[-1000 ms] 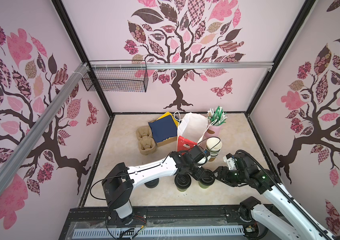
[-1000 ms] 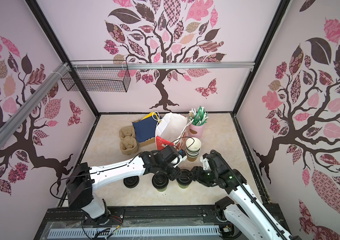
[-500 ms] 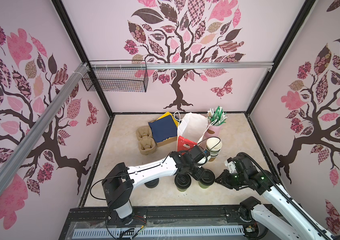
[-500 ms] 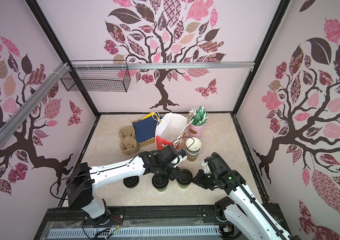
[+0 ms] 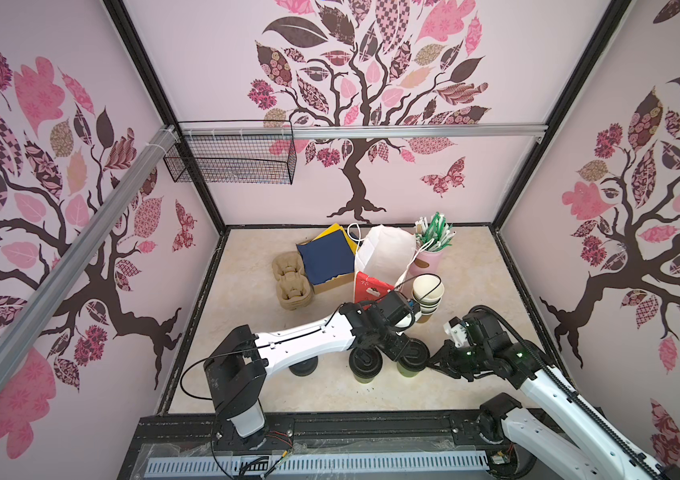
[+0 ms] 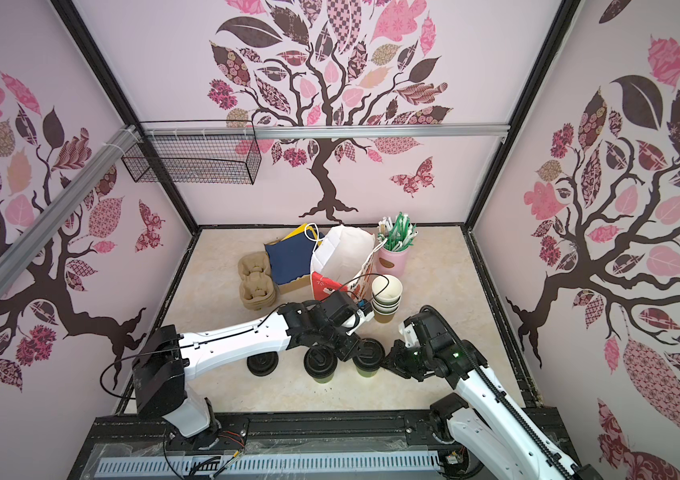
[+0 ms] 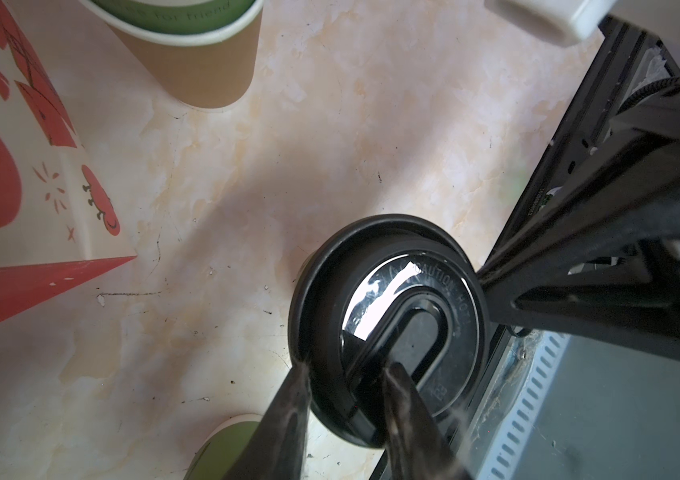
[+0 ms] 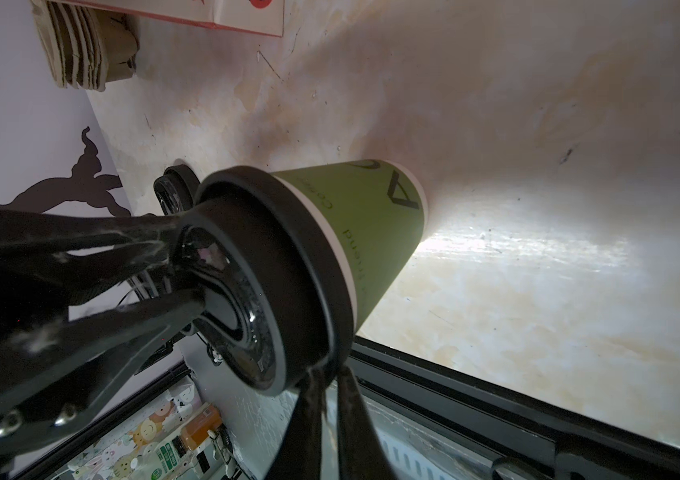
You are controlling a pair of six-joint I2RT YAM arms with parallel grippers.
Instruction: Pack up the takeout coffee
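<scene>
- The right-hand cup stands upright near the front edge of the table, with its black lid on.
- The left claw is clenched on the lid's rim, one finger outside it and one on top.
- The right claw nips the same rim at another spot, its fingers almost together.
- The left-hand cup, also lidded, stands just beside it.

The surface lies bare along its right side; 2 lidded cups, nested cups and paper bag block the middle.
</scene>
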